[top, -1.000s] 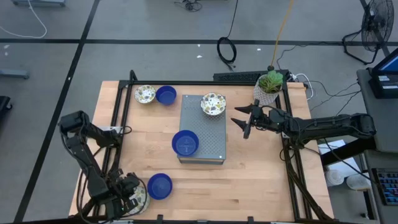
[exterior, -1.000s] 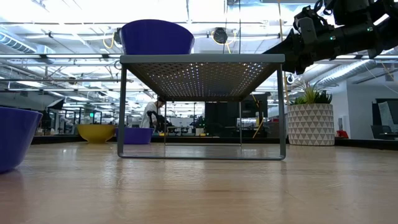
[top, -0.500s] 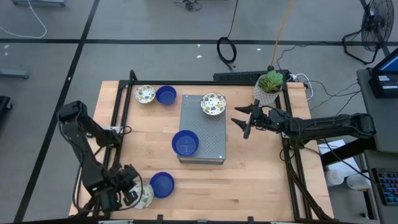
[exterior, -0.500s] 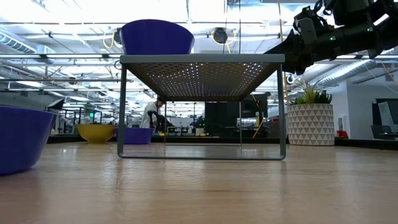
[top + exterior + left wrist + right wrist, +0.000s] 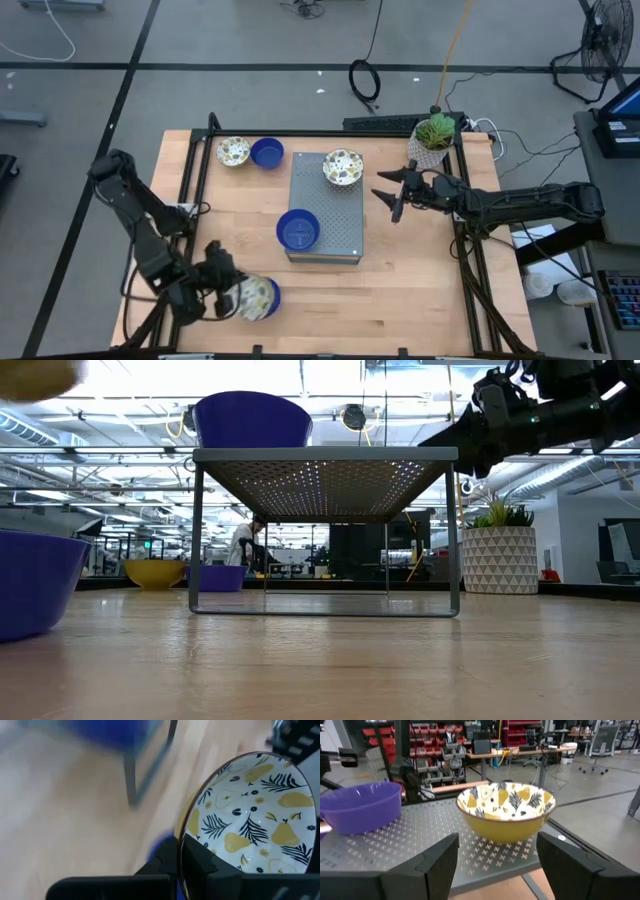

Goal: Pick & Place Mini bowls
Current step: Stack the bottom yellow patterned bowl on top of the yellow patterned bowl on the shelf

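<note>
The left end effector [image 5: 228, 297] sits at the near left corner of the worktop [image 5: 420, 290], its fingers clamped on the rim of a patterned bowl [image 5: 255, 296]. In the left wrist view the same bowl [image 5: 252, 817] shows cream inside with yellow pears and dark leaves, and is tipped on edge rather than level. In the high view it overlaps a blue bowl [image 5: 268, 299] resting on the worktop just to its right; whether the two touch cannot be told.

The right end effector [image 5: 392, 190] hovers just right of the grey perforated stand [image 5: 338, 225] at mid-worktop, fingers apart and holding nothing. On the stand are a second patterned bowl [image 5: 343, 167] at the far right corner and another blue bowl [image 5: 298, 230] at the near left. A third patterned bowl [image 5: 233, 152] and a third blue bowl [image 5: 267, 152] lie touching at the far left of the worktop. A potted plant [image 5: 433, 138] stands at the far right.

Risks, as judged:
- The grip is on the rim only. A glossy, tilted bowl may pivot or slip out during travel.
- The held bowl hangs close over the near blue bowl. A low or sideways move may knock or drag it.
- If the stand is the destination, the near edge and the blue bowl already on it leave little margin for placing.
- The right arm waits close to the stand. A left-arm approach from that side risks contact.
</note>
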Controlling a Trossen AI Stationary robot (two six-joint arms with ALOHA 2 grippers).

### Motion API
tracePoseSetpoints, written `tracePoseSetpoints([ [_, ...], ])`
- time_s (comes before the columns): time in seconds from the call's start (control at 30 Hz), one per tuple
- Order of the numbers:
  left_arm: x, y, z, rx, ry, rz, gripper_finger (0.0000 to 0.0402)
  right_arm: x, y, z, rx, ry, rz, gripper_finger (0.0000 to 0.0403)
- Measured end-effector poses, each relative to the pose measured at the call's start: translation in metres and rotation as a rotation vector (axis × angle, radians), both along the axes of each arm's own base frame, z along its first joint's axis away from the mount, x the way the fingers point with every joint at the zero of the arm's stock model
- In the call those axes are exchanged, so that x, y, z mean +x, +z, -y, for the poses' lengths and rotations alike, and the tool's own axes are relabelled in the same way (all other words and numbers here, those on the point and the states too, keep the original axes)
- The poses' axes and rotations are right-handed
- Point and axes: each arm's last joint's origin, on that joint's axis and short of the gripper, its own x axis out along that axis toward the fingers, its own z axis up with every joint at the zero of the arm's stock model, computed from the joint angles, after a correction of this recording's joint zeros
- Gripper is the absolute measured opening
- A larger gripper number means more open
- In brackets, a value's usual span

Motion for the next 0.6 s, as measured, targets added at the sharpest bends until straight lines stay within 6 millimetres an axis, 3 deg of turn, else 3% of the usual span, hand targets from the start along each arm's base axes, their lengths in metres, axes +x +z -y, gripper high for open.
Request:
tracePoseSetpoints([
  [0.3,0.048,0.048,-0.026,0.364,-0.198,0.338,0.0008,0.000,0.001,0.000,-0.010,0.002,0.011,0.0254],
  [0.47,0.071,0.079,-0.038,0.693,-0.341,0.542,0.0013,0.001,0.002,-0.001,-0.007,0.048,0.020,0.0254],
  [0.6,0.086,0.095,-0.061,0.963,-0.315,0.580,0.0008,0.001,0.006,-0.004,-0.010,0.151,0.058,0.0254],
])
